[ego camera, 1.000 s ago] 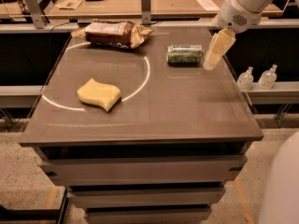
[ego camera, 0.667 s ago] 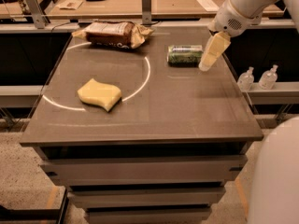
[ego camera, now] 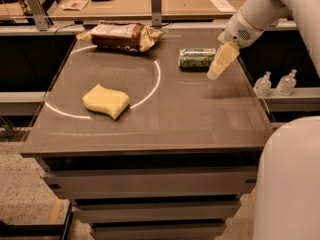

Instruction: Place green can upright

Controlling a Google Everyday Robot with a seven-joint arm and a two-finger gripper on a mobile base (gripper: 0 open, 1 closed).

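- Counter (ego camera: 190,119): dark grey flat top over drawer fronts, filling the middle of the frame; a thin white painted arc (ego camera: 156,80) runs across its left half.
- Green can (ego camera: 196,58): small cylindrical drink can with a green-and-white label and silver metal ends. It lies on its side at the upper right of the counter, long axis running left to right, just outside the arc.
- Gripper (ego camera: 216,70): pale yellow, on a white arm (ego camera: 252,16) coming in from the upper right corner. It is angled down and leftward, with its tip just beside the can's right end. Whether it touches the can cannot be told, but the jaws are released.
- Brown snack bag (ego camera: 120,35): crinkled foil, lying flat at the upper left of the counter, well apart from the can.
- Yellow sponge (ego camera: 106,100): soft wavy block at centre left, inside the arc.
- Task status, as a judgement: early. The can is not yet lifted or turned. Grasping it, rotating it onto one silver end and setting it down all remain.
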